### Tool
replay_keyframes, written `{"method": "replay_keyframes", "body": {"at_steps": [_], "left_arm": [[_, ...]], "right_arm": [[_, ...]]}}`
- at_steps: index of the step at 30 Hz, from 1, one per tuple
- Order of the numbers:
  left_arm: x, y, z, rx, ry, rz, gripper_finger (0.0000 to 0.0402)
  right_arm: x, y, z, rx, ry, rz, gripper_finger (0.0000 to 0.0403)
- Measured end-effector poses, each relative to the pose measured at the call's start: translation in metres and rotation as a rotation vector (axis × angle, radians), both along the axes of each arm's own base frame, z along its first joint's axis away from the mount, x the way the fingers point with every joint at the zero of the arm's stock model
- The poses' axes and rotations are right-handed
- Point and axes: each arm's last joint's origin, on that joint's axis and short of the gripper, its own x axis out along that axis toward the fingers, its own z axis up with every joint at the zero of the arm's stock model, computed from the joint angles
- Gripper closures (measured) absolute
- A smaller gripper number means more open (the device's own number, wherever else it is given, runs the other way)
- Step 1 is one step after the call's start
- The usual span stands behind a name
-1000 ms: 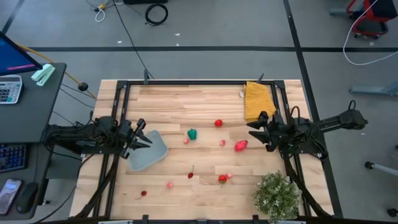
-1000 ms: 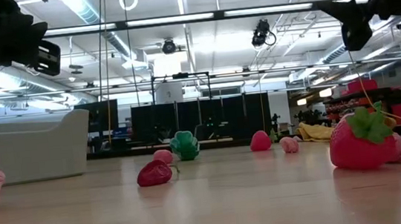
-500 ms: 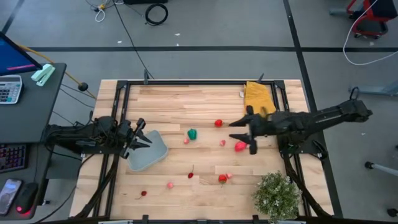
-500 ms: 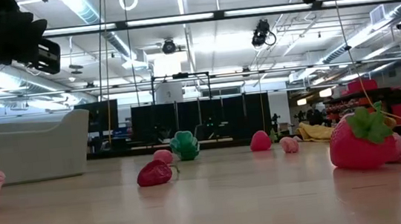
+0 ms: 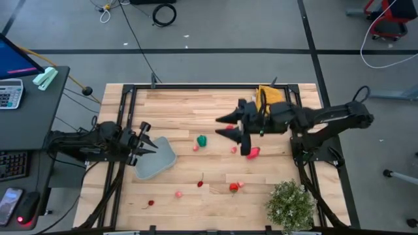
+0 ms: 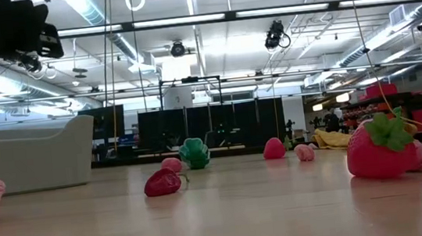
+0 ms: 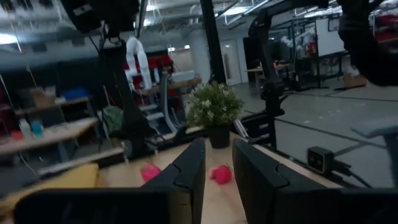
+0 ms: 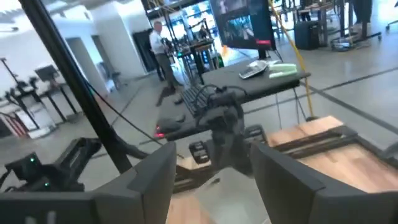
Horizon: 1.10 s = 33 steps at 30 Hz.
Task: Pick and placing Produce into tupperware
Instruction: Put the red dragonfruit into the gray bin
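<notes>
I am holding my right gripper (image 5: 224, 125) out over the middle of the counter (image 5: 215, 104), its two fingers spread wide and gripping nothing. Just below and behind it on the boards a red piece (image 5: 252, 153) of produce is lying, with a small pink piece (image 5: 234, 150) beside that. A little ahead of the fingertips the green piece (image 5: 201, 140) is sitting, and a tiny pink one (image 5: 195, 148) is lying next to it. Nearer the front edge of the counter, well apart from this gripper, a strawberry (image 5: 234, 188) with a green top is resting against a pale pink bit (image 5: 241, 185); a dark red piece (image 5: 200, 184), another pink one (image 5: 178, 194) and a small red one (image 5: 151, 203) are lying scattered along that same side.

Farther ahead of my right gripper, across the counter, the tupperware (image 5: 155, 158) is lying on the boards. My left gripper (image 5: 146, 136) is hanging at the tupperware's edge, fingers parted and holding nothing.

Behind my right arm the yellow cloth (image 5: 270, 105) is lying at the counter's back corner, and the plant (image 5: 289, 203) is standing at the front corner on that side.
</notes>
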Motion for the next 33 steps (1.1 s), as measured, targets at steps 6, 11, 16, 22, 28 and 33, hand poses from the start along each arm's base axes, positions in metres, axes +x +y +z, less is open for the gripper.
{"method": "replay_keyframes", "body": {"at_steps": [6, 11, 16, 22, 28, 33], "left_arm": [[0.0, 0.0, 0.001, 0.07, -0.039, 0.016, 0.0318], [0.0, 0.0, 0.001, 0.093, -0.046, 0.021, 0.0312], [0.0, 0.0, 0.001, 0.097, -0.048, 0.021, 0.0313], [0.0, 0.0, 0.002, 0.096, -0.052, 0.022, 0.0319], [0.0, 0.0, 0.001, 0.096, -0.039, 0.021, 0.0311], [0.0, 0.0, -0.001, 0.095, -0.024, 0.02, 0.0314]], "right_arm": [[0.006, 0.0, -0.013, 0.0, 0.212, -0.028, 0.0187], [0.015, 0.005, -0.066, 0.107, 0.405, -0.062, 0.0187], [0.01, -0.001, -0.122, 0.084, 0.637, -0.163, 0.0187], [0.009, -0.018, -0.155, 0.139, 0.658, -0.446, 0.0187], [0.01, -0.032, -0.158, 0.104, 0.682, -0.479, 0.0187], [0.01, -0.036, -0.154, 0.02, 0.686, -0.418, 0.0187]]}}
